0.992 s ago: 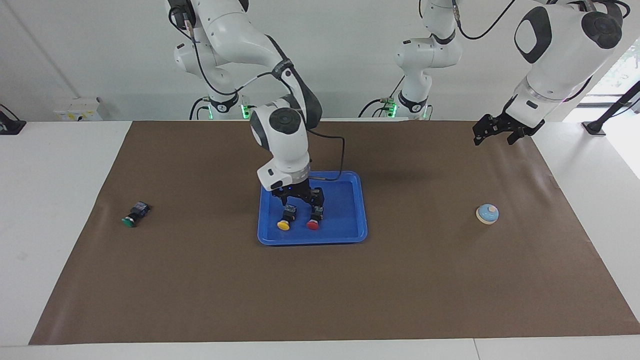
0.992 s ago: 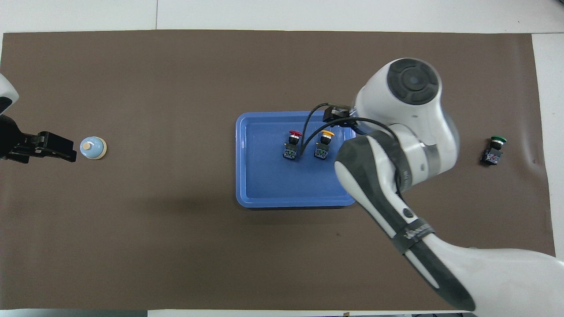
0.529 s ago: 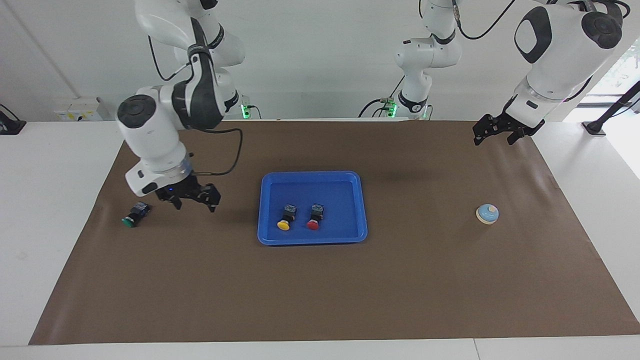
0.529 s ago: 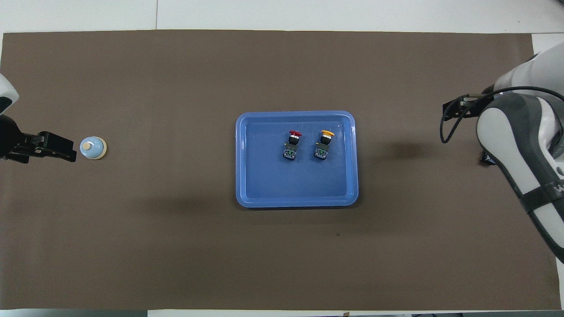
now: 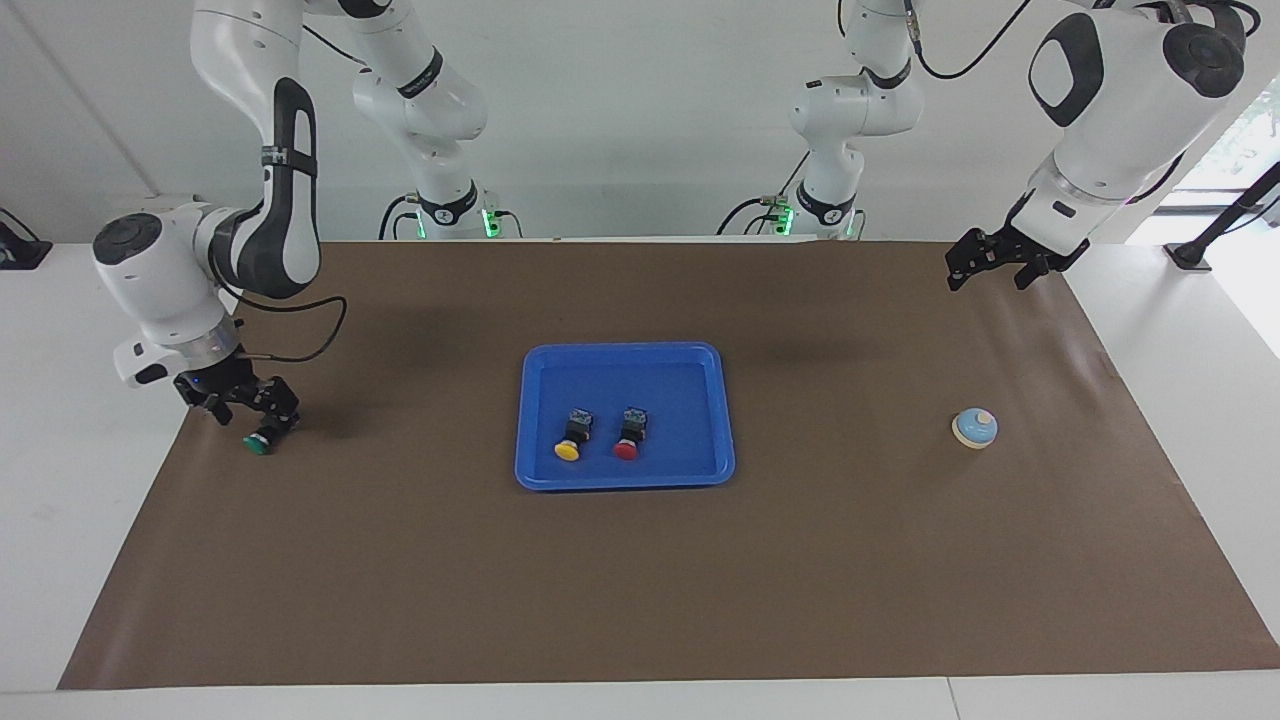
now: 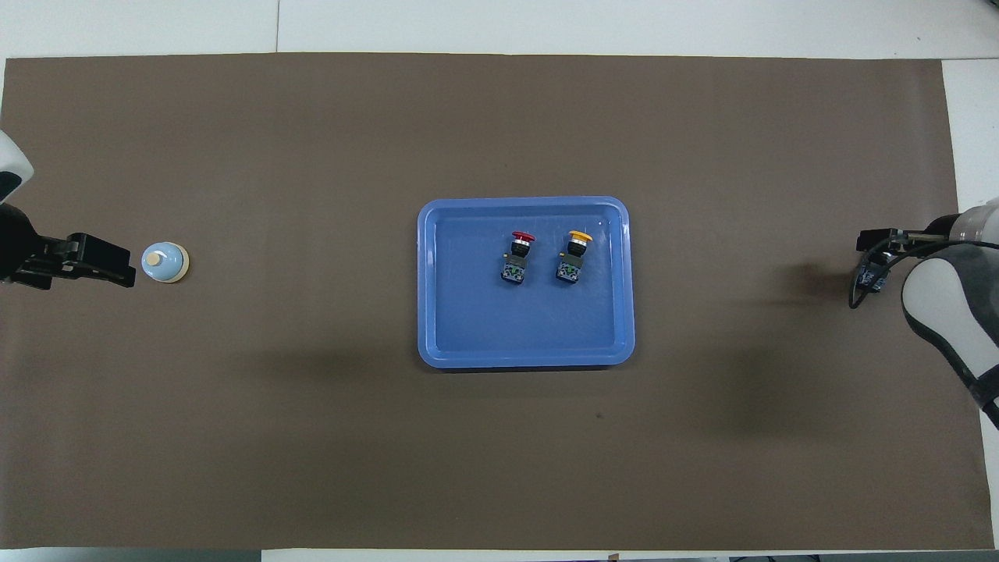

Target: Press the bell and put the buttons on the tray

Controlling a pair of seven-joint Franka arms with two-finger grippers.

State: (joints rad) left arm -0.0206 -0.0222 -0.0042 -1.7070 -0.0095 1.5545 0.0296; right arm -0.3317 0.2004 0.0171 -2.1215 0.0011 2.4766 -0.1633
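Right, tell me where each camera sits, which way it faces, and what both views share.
Facing view: high across the table, looking at the robots; shows both arms, cut off at the top, right gripper over the green button, left gripper waiting, open, above the brown mat.
Overhead view: above the robots' end, looking steeply down and forward; only the left gripper by the bell and the right arm's wrist show.
Shared: blue tray holding the yellow button and red button, half a turn apart.

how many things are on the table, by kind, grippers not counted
buttons: 3, yellow, red and green
bell: 1
tray: 1
total: 5
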